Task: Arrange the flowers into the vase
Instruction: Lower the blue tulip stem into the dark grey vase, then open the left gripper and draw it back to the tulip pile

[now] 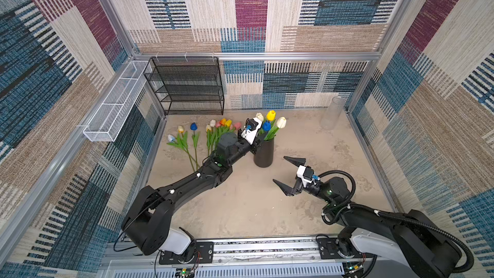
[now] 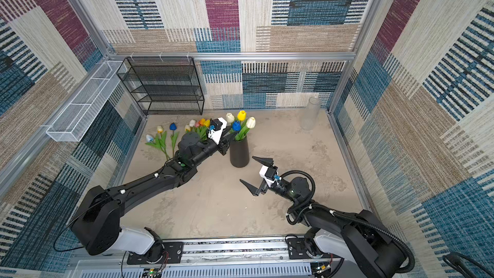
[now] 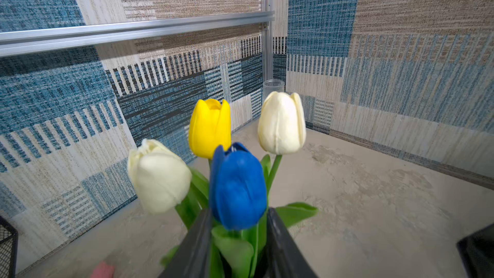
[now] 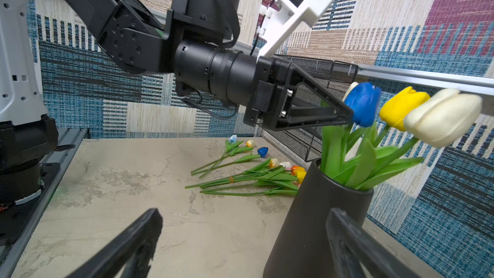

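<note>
A black vase [image 1: 264, 153] [image 2: 239, 153] [image 4: 307, 223] stands mid-table and holds several flowers: a blue tulip [image 3: 238, 185], a yellow one [image 3: 209, 127] and two white ones [image 3: 282, 123]. My left gripper [image 1: 258, 140] [image 3: 238, 209] hovers at the vase mouth, open, its jaws apart on either side of the blue tulip's stem and leaves. More flowers [image 1: 219, 129] [image 4: 254, 180] lie on the table to the left of the vase, a bundle and three loose ones [image 1: 184, 137]. My right gripper [image 1: 279, 169] [image 4: 244, 215] is wide open and empty, held well above the table, to the right and a little in front of the vase.
A clear glass cylinder [image 1: 332, 113] stands in the back right corner. A black mesh shelf [image 1: 187, 86] stands against the back wall at the left. A white mesh basket [image 1: 115, 105] hangs on the left wall rail.
</note>
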{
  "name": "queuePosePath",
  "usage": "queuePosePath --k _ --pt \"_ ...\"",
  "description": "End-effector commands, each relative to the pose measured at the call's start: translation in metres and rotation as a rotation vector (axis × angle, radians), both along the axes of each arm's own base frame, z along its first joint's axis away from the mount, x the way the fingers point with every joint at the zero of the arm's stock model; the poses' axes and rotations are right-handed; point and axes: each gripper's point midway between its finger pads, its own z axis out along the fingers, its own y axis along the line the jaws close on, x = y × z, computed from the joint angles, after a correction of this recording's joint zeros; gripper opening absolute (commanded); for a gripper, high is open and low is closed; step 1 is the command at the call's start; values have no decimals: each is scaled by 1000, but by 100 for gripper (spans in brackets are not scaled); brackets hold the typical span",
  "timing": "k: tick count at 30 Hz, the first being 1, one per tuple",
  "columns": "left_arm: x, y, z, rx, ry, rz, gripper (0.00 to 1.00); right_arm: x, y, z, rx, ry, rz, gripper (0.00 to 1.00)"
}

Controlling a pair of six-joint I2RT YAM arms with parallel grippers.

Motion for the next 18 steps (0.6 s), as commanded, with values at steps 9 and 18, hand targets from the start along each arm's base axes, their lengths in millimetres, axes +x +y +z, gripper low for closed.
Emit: queuePosePath --k 9,18 --pt "-3 13 -7 191 99 -51 54 12 0 -3 -11 -8 -48 100" --pt "-8 33 4 130 177 -129 98 40 2 -21 -64 -3 -144 100"
